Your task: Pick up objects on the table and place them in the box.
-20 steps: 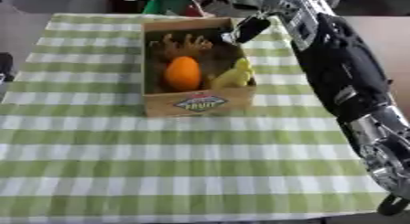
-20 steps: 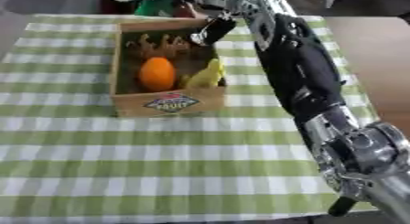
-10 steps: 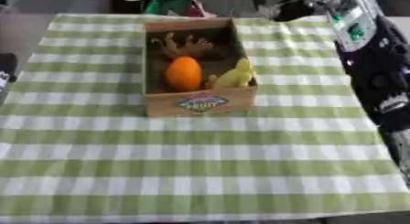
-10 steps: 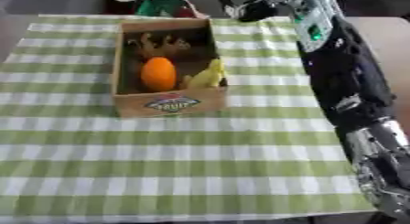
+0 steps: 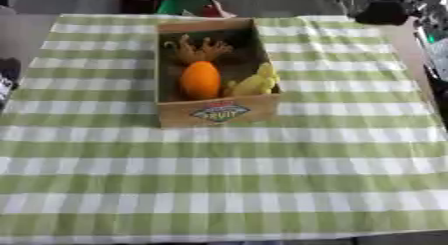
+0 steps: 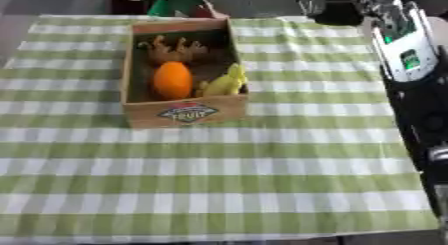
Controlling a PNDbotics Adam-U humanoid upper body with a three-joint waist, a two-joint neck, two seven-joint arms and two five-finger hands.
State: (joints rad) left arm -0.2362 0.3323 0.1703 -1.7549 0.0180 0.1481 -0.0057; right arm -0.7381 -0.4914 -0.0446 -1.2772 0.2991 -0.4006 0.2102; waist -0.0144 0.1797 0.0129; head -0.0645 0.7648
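Observation:
A cardboard fruit box (image 5: 219,112) stands on the green-and-white checked cloth, left of centre at the back. Inside it lie an orange (image 5: 200,79), a yellow lumpy toy-like figure against the right wall, and a brown knobbly piece (image 5: 197,49) at the far end. My right hand (image 6: 329,7) hangs blurred above the table's far right corner, well clear of the box, with nothing visible in it. Its forearm (image 6: 404,54) runs down the right edge. A dark part of my left hand (image 5: 7,71) shows at the left edge.
A green and white object (image 5: 182,0) sits just beyond the table's far edge, behind the box. The checked cloth (image 5: 227,179) covers the whole table in front of the box, with no loose objects on it.
My right hand has lifted away from above the box's far right corner and swung up and to the right. The box and its contents have stayed in place.

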